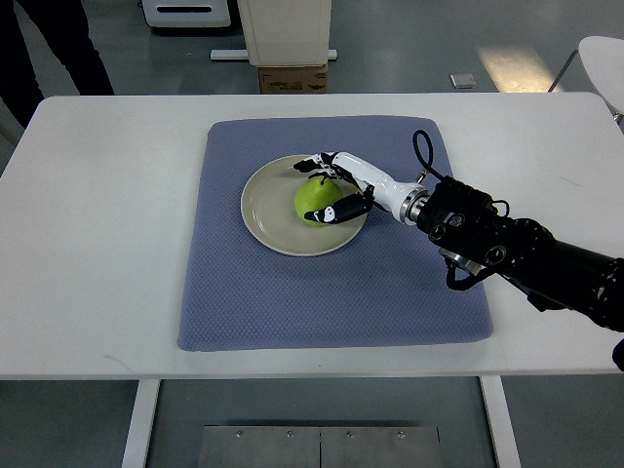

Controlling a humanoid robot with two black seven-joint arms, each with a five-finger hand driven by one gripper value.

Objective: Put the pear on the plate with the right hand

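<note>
One green pear (318, 202) sits on the plate (265, 212), with the right robot hand (336, 185) around it.

From left to right: a white tabletop (97, 244) carries a blue-grey mat (292, 292), and the beige round plate lies on the mat, a little above the mat's middle. The pear rests on the right half of the plate. The right robot hand, white with black fingertips (326, 214), comes from the right edge on a black arm (526, 249); its fingers are open around the pear, on the far side and the near side. Behind the tabletop, at the top left corner, a person's dark legs (58, 44) are standing on the floor.
</note>
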